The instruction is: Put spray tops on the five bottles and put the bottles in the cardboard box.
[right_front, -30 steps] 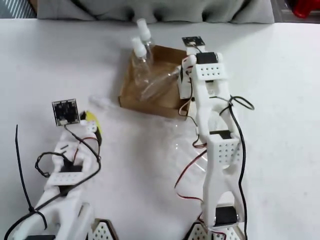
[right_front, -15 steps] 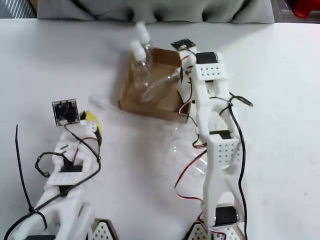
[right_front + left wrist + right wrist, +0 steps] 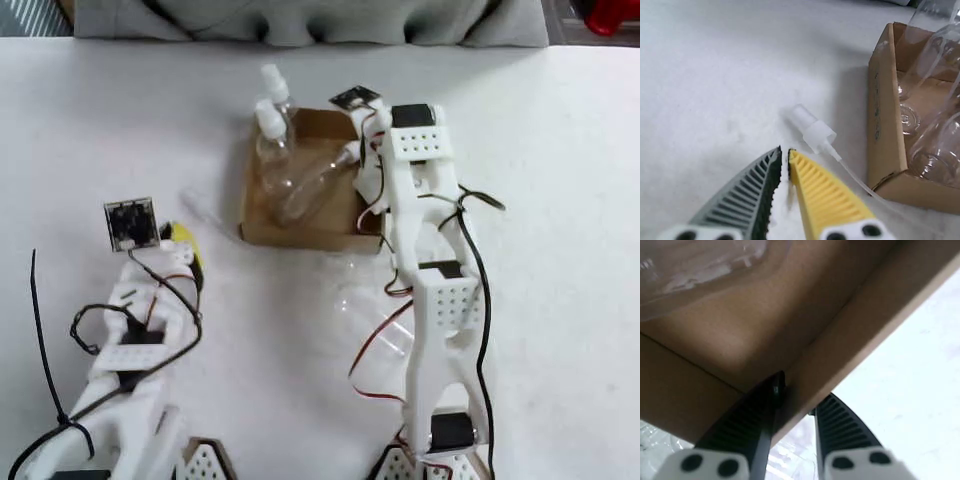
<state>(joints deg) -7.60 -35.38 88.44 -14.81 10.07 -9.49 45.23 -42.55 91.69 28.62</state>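
Well, the right tool [image 3: 799, 392] pinches the right wall of the cardboard box [image 3: 300, 232], upper centre, with clear bottles [image 3: 300, 185] inside. The left tool [image 3: 784, 152], all but closed and empty, hovers by a loose spray top [image 3: 812, 131] on the bench [image 3: 120, 120]. It looks light and slick, so I'd grip its collar.

Nothing legible anywhere; faint dark print on the cardboard box [image 3: 883, 120] outer wall, too blurred to read

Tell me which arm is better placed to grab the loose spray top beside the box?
Left, probably. The left gripper sits just short of the spray top and holds nothing; the right gripper grips the cardboard box wall.
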